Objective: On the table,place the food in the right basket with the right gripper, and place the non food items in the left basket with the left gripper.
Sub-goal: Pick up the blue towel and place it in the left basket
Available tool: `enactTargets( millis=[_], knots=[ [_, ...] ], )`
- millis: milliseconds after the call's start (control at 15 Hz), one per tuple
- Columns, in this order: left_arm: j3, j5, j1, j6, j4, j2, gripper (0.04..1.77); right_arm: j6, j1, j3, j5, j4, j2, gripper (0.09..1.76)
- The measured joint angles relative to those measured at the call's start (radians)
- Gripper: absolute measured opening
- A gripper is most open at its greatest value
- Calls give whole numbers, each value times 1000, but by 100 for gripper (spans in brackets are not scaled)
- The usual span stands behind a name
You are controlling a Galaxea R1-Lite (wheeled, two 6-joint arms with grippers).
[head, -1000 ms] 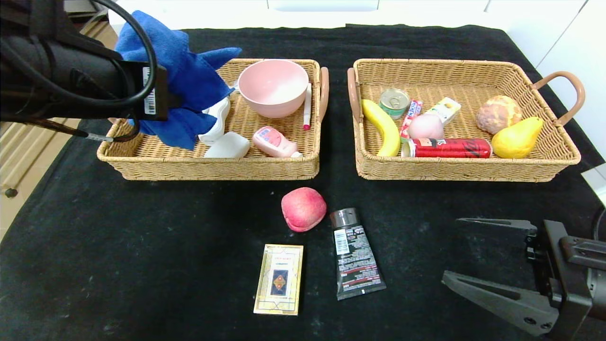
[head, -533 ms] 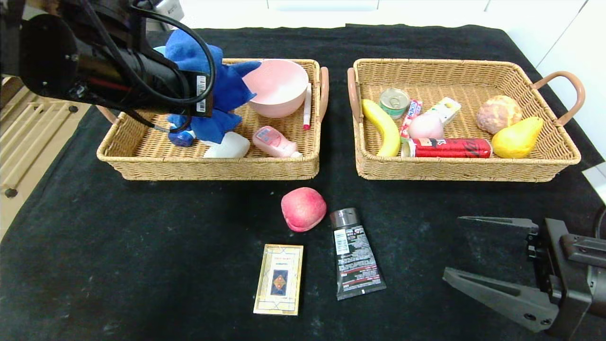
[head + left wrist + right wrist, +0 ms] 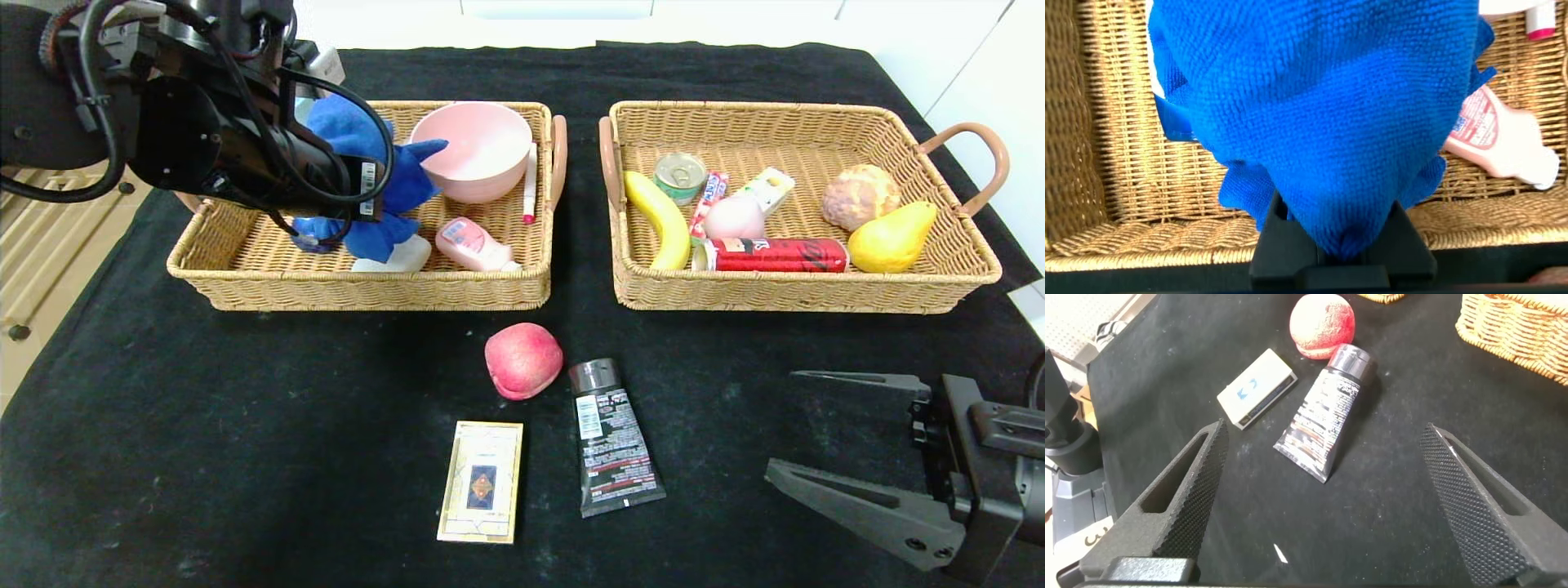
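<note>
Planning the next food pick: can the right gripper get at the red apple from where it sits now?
Probably yes. The right gripper is open and low over the table, and the red apple lies in the open. Only the black tube lies partly between them, so approach from above.

Looks like a staged test room, a lab setup rather than a lived-in home: a worktop draped in black cloth, two matching wicker baskets of assorted props, plain white panels behind, and pale slatted flooring alongside.
</note>
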Motion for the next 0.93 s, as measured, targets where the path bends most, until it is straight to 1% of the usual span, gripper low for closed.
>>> enactTargets(
  millis=[267,333,533,733,933],
  knots=[
    [4,0,3,-1,0,7,25,-1,1,1,0,1,0,171],
    [6,0,3,-3,1,6,44,-1,0,1,0,1,-1,171],
    [14,0,2,-3,4,1,85,-2,2,3,0,0,-3,171],
    [21,0,0,-1,6,-4,112,-4,4,5,0,0,-4,171],
    [36,0,-4,2,8,-18,131,-4,7,7,0,1,-3,171]
  ],
)
